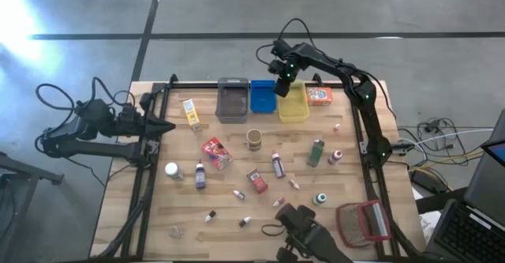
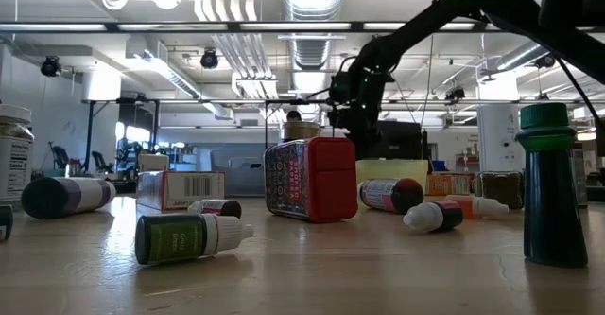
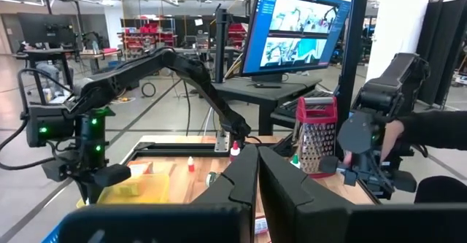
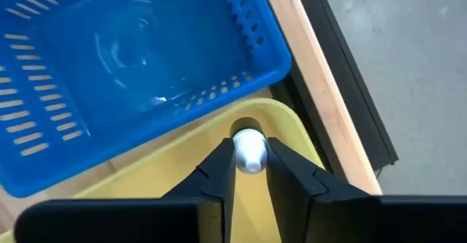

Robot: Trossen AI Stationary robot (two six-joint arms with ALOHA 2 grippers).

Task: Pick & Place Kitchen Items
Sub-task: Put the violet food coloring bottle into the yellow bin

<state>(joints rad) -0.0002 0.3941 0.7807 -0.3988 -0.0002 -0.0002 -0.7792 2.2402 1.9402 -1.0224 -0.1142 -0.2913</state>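
My right gripper (image 4: 249, 168) hangs over the far corner of the yellow bin (image 1: 293, 107), shut on a small white-capped bottle (image 4: 249, 152). In the high view this gripper (image 1: 282, 85) stands at the far edge, between the blue bin (image 1: 261, 97) and the yellow one. On the table lie a red packet (image 1: 215, 152), a yellow box (image 1: 190, 111), a jar (image 1: 254, 139), a green bottle (image 1: 316, 152), an orange box (image 1: 319, 96) and several tiny bottles. My left gripper (image 1: 166, 126) waits shut at the table's left edge, pointing level. My right gripper pinches the small bottle between its two fingers, just below the white cap (image 4: 249, 147), which shows end-on between the fingertips. The fingers point steeply down from above. The bottle is lifted clear over the yellow bin's inside (image 4: 182, 170).
A grey bin (image 1: 232, 101) stands left of the blue one along the far edge. A red-framed grater (image 1: 364, 222) lies at the near right. A dark device (image 1: 304, 231) sits at the near edge. Black frame rails run along the table's sides.
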